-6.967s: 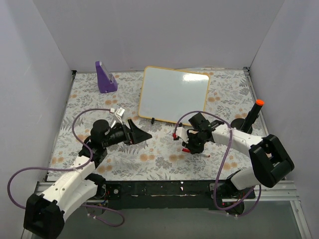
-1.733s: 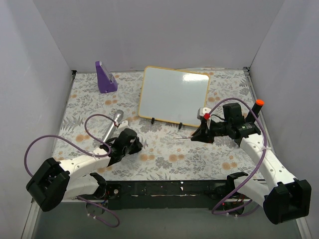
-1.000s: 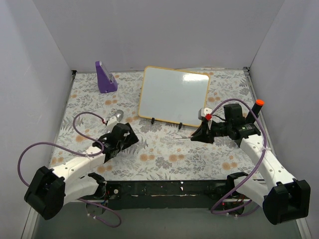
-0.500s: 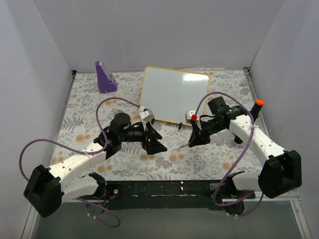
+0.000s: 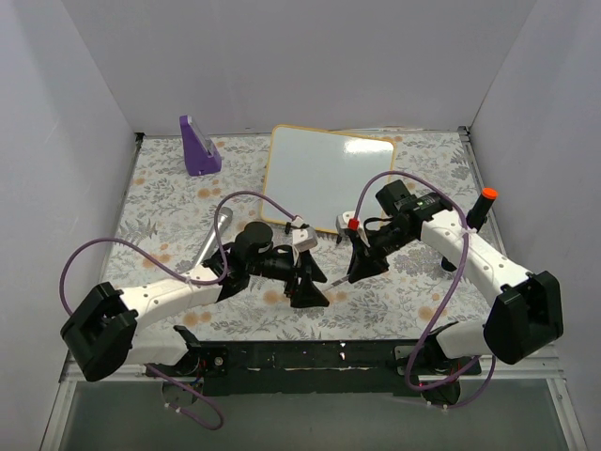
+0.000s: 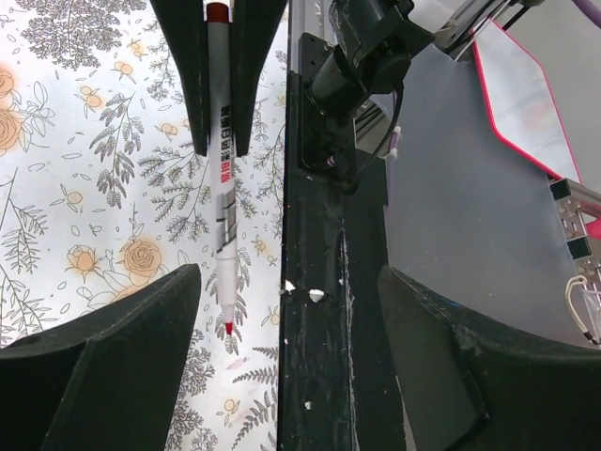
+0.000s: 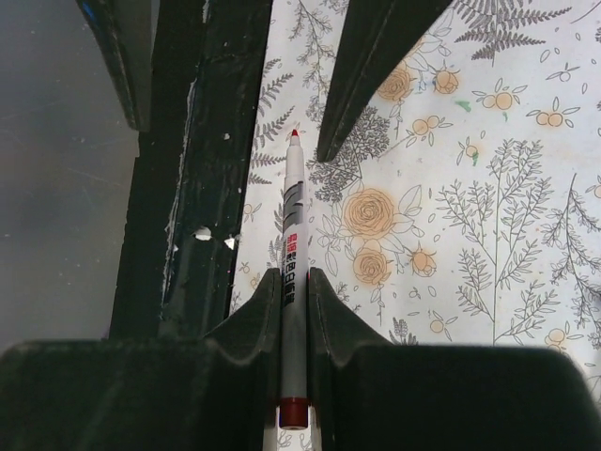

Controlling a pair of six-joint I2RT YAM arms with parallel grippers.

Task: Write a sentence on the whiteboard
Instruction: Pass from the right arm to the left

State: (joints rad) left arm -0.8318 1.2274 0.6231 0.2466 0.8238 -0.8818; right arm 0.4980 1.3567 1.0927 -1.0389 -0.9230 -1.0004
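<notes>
The whiteboard (image 5: 329, 178) with its yellow-orange frame leans at the back centre; its surface looks blank and no red sentence shows. My right gripper (image 5: 362, 261) (image 7: 295, 282) is shut on a white marker (image 7: 293, 235) whose bare red tip points toward the left gripper. My left gripper (image 5: 315, 285) (image 6: 282, 376) is open and empty, facing the right gripper from the left. In the left wrist view the marker (image 6: 222, 178) hangs from the right gripper's fingers (image 6: 192, 75), its tip just beyond my left finger.
A purple wedge-shaped block (image 5: 199, 146) stands at the back left. A grey rod (image 5: 218, 225) lies left of the board. A black stick with an orange top (image 5: 482, 205) stands at the right. The black table front rail (image 6: 319, 310) runs close below the grippers.
The left arm swung right to the table's centre and now faces the right gripper. The right gripper rose with the marker.
</notes>
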